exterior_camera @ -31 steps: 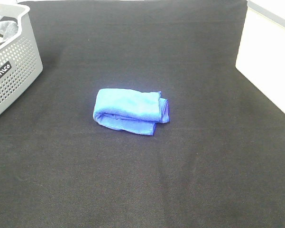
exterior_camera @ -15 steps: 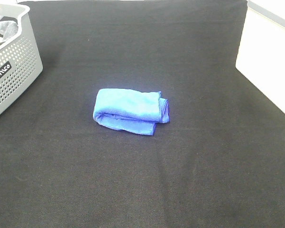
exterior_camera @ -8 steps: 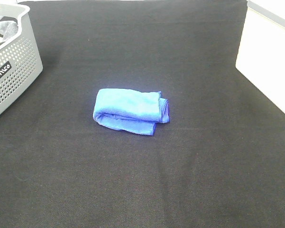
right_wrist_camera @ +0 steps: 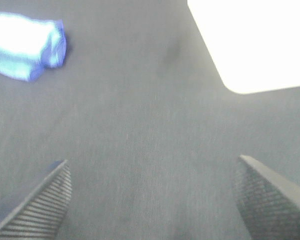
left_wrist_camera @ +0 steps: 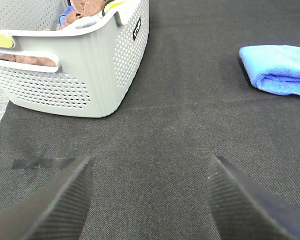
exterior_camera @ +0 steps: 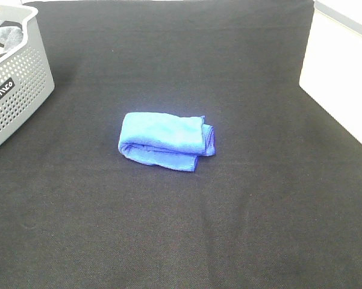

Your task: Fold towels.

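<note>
Left gripper [left_wrist_camera: 149,200] part open, nothing between its jaws; right gripper [right_wrist_camera: 152,200] wider open and empty, both hanging over bare black tabletop [exterior_camera: 259,211], well apart from the work. Out in the middle lies the blue towel [exterior_camera: 166,141], bundled into a thick uneven fold. The grey basket [exterior_camera: 15,84] sits far left. Risk here: pinch only the top layer and the bundle drags, unrolls or bunches.
</note>
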